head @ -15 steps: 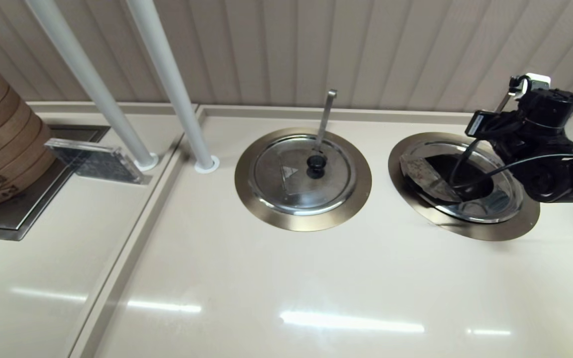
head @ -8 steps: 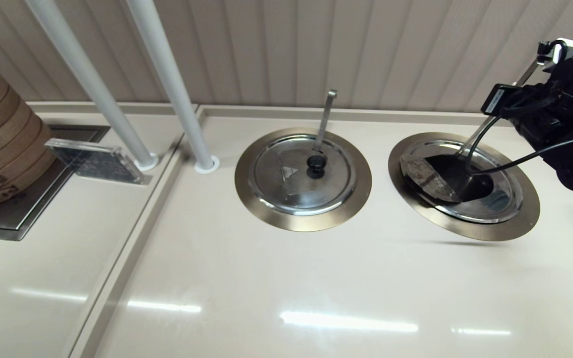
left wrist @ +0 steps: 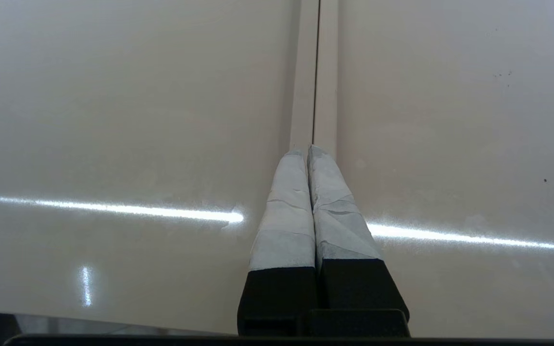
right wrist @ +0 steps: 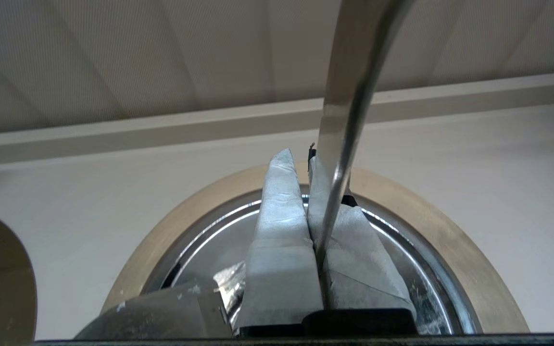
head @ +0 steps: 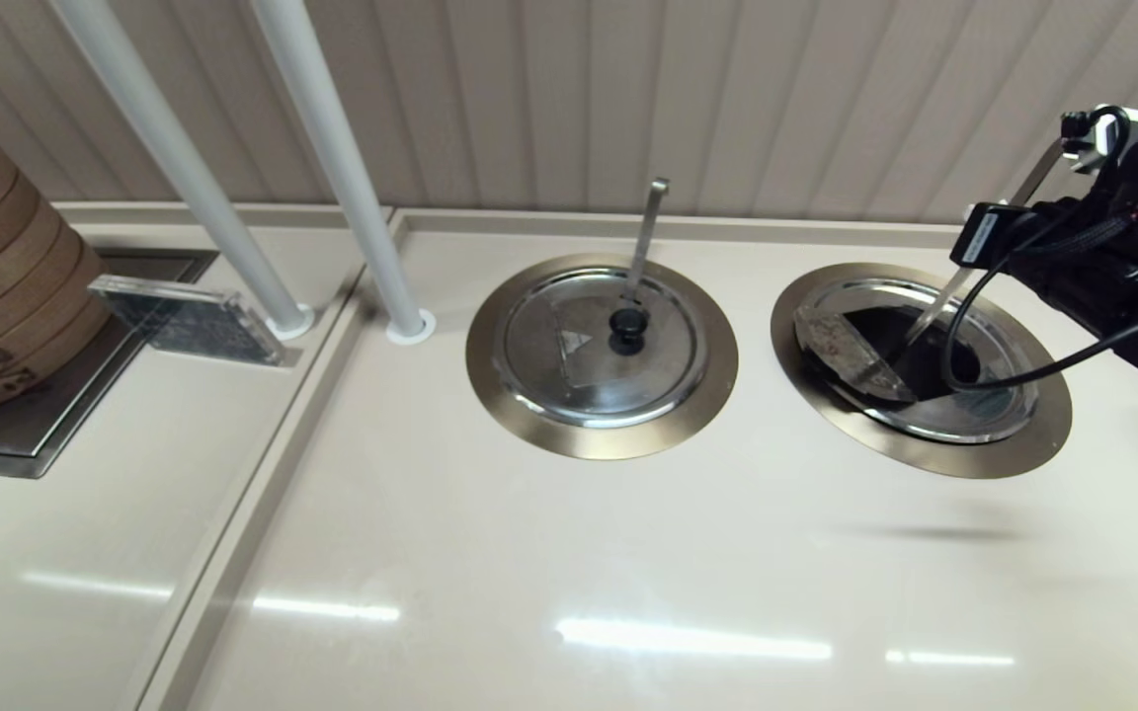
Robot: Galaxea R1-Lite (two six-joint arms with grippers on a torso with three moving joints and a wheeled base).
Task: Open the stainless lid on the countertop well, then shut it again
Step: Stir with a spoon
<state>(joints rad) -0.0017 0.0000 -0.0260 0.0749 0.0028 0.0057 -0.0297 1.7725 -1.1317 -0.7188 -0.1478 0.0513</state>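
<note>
Head view: the stainless lid point(head: 910, 360) sits in the countertop well point(head: 1023, 446) on the right, a wedge of it folded back so there's a dark opening, with a ladle handle point(head: 944, 296) poking out. The right gripper point(head: 984, 237) hangs above the well's far edge. The other lidded well point(head: 601, 355) is in the middle.

Left wrist view: the left gripper point(left wrist: 308, 153) hovers over plain counter point(left wrist: 113, 120), fingers pressed together on nothing.

Right wrist view: taped fingers point(right wrist: 279, 216) look nearly together, the ladle handle crossing in front; can't tell if they pinch it
</note>
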